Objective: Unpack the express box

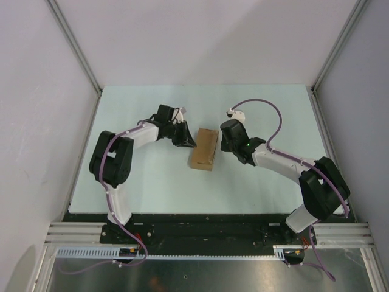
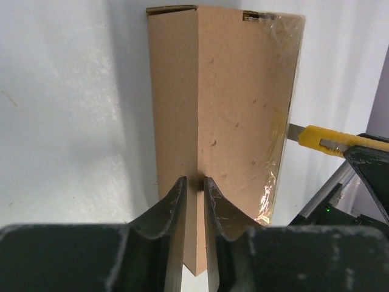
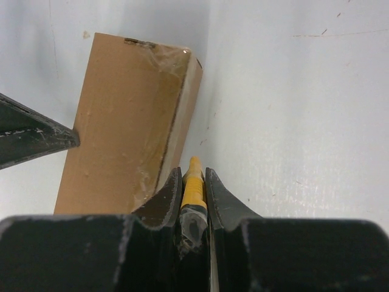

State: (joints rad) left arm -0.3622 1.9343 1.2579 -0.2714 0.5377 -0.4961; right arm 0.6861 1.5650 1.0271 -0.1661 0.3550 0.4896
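Note:
The express box (image 1: 203,149) is a plain brown cardboard box lying shut at the table's middle, with clear tape along its right edge. It also shows in the left wrist view (image 2: 237,121) and the right wrist view (image 3: 121,121). My left gripper (image 1: 187,141) is shut, and its fingertips (image 2: 180,185) rest on the box's left top edge. My right gripper (image 1: 223,145) is shut on a yellow utility knife (image 3: 193,188). The knife's blade (image 2: 295,132) is just off the box's taped right side.
The pale table (image 1: 152,182) is walled by white panels at the back and both sides. Both arms reach in toward the box from left and right. A purple cable loops above the right arm (image 1: 267,109).

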